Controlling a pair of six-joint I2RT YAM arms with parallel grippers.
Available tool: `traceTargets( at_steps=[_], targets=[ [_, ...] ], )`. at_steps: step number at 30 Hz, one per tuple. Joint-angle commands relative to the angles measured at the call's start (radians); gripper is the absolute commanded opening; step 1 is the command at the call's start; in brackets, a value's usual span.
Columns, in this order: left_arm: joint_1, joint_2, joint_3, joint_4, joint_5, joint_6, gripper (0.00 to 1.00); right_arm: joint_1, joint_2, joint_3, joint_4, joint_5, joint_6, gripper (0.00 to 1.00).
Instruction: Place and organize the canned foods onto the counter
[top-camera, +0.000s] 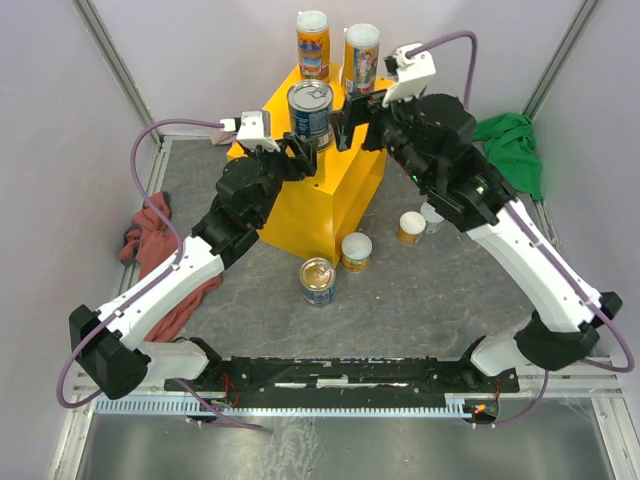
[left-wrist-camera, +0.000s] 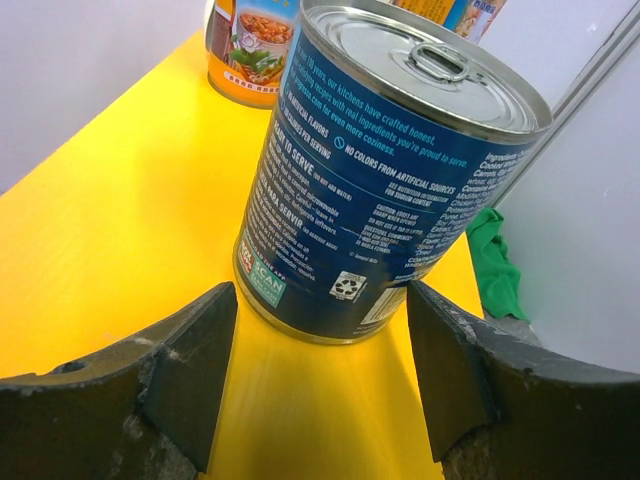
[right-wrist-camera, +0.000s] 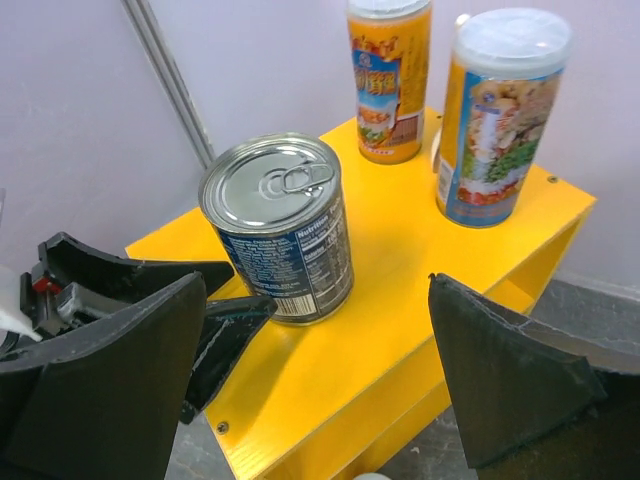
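A wide blue can (top-camera: 311, 112) with a silver top stands upright on the yellow counter (top-camera: 330, 195). My left gripper (left-wrist-camera: 315, 370) is open; its fingers sit just short of the can (left-wrist-camera: 390, 180), one on each side, not touching it. My right gripper (right-wrist-camera: 320, 370) hangs wide open over the counter's near edge (right-wrist-camera: 420, 290), to the right of the same can (right-wrist-camera: 285, 230). Two tall orange cans (top-camera: 313, 44) (top-camera: 360, 58) stand at the counter's back. A second blue can (top-camera: 318, 281) and three short white-lidded cans (top-camera: 356, 251) (top-camera: 411, 227) (top-camera: 432, 217) stand on the table.
A green cloth (top-camera: 512, 145) lies at the right, beside the right arm. A red cloth (top-camera: 150, 240) lies at the left, under the left arm. Pale purple walls and metal posts close in the back. The arm bases fill the near edge.
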Motion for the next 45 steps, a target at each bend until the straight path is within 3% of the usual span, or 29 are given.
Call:
traceTargets(
  at_steps=[1, 8, 16, 28, 45],
  targets=[
    [0.014, 0.019, 0.060, 0.019, -0.011, -0.061, 0.75, 0.005, -0.121, -0.114, 0.116, 0.059, 0.033, 0.99],
    [0.026, 0.077, 0.151, -0.048, -0.021, -0.081, 0.76, 0.005, -0.325, -0.382, 0.182, 0.061, 0.104, 0.99],
    [0.038, 0.145, 0.224, -0.081, -0.045, -0.099, 0.76, 0.005, -0.444, -0.602, 0.202, 0.042, 0.167, 0.99],
    [0.093, 0.249, 0.361, -0.139, -0.028, -0.080, 0.76, 0.005, -0.532, -0.752, 0.205, 0.011, 0.235, 0.99],
    [0.210, 0.314, 0.369, -0.103, 0.160, -0.111, 0.76, 0.006, -0.531, -0.843, 0.215, 0.020, 0.257, 0.99]
  ],
)
